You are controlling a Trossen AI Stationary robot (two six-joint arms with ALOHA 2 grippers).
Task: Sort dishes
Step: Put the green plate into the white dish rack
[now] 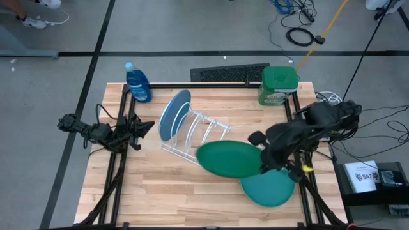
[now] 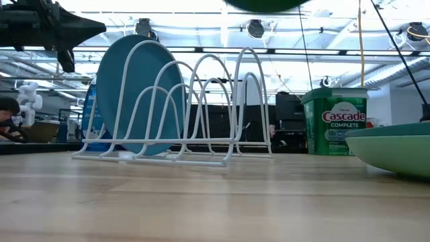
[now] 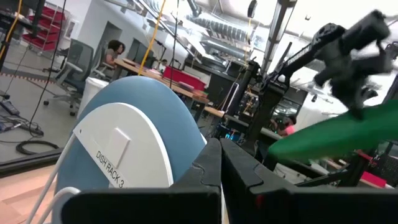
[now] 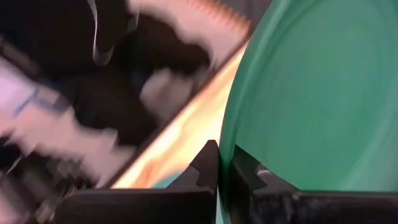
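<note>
A blue plate (image 1: 174, 115) stands on edge in the left end slot of the white wire rack (image 1: 203, 135). It also shows in the low view (image 2: 138, 91). My right gripper (image 1: 263, 161) is shut on a dark green plate (image 1: 229, 158), which is held in the air just right of the rack. A teal plate (image 1: 268, 189) lies flat near the table's near right corner. The low view shows it lying directly on the table. My left gripper (image 1: 146, 128) is shut and empty, just left of the rack and the blue plate. My right gripper pinches the dark green plate's rim (image 4: 227, 146) between its two fingers, at the plate's right edge. The fingers come from the table's right side. The plate is lifted clear of the table, steeply tilted, and reaches out leftward from the fingers toward the rack.
A blue soap bottle (image 1: 138, 83) stands at the far left corner. A green Cascade tub (image 1: 278, 85) stands at the far right. A dark keyboard (image 1: 230, 73) lies along the far edge. Bare wood lies along the near edge, left of the teal plate.
</note>
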